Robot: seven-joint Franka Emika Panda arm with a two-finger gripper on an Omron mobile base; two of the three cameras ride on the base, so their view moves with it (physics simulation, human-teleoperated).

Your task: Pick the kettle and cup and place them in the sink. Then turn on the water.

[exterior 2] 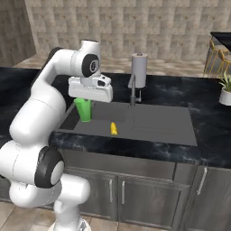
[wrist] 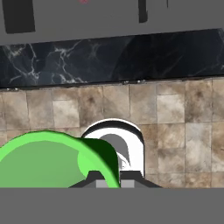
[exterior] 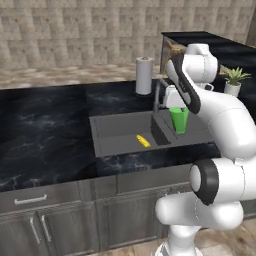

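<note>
1 green cup (exterior: pixel 178 120) pinched in closed fingers (wrist: pixel 89 162), above sink (exterior: pixel 120 131), unlabelled

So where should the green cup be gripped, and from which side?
On its rim wall, from above: the cup is upright, handleless and open-topped, so one finger goes inside and one outside. The gripper is shut on it that way.
</note>
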